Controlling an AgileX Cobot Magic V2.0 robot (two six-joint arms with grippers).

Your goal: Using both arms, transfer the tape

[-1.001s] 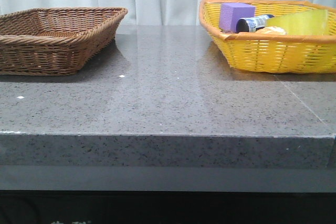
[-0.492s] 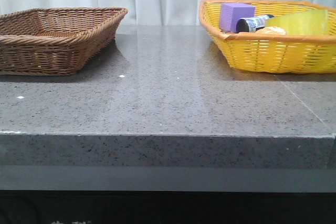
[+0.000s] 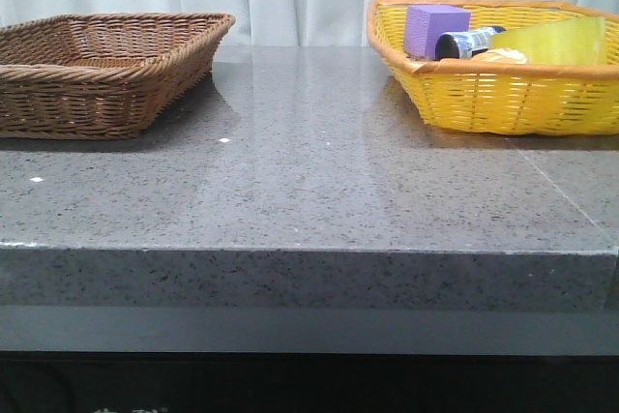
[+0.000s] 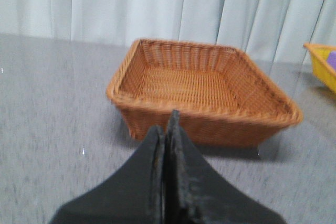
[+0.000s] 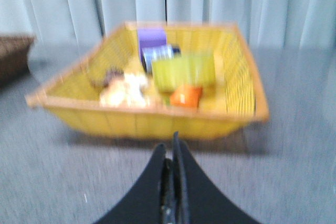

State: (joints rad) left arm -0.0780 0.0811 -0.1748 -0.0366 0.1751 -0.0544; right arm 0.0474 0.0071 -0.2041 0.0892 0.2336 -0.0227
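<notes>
The yellow-green tape roll (image 3: 553,44) lies in the yellow basket (image 3: 503,99) at the back right of the table. It also shows in the right wrist view (image 5: 184,72), in the middle of the yellow basket (image 5: 152,121). My right gripper (image 5: 169,142) is shut and empty, above the table in front of that basket. My left gripper (image 4: 165,124) is shut and empty, above the table in front of the brown basket (image 4: 210,124). Neither arm shows in the front view.
The brown wicker basket (image 3: 97,94) stands at the back left and holds nothing. The yellow basket also holds a purple block (image 3: 435,28), a dark bottle (image 3: 467,43), an orange item (image 5: 185,96) and a pale item (image 5: 126,90). A curtain hangs behind the table.
</notes>
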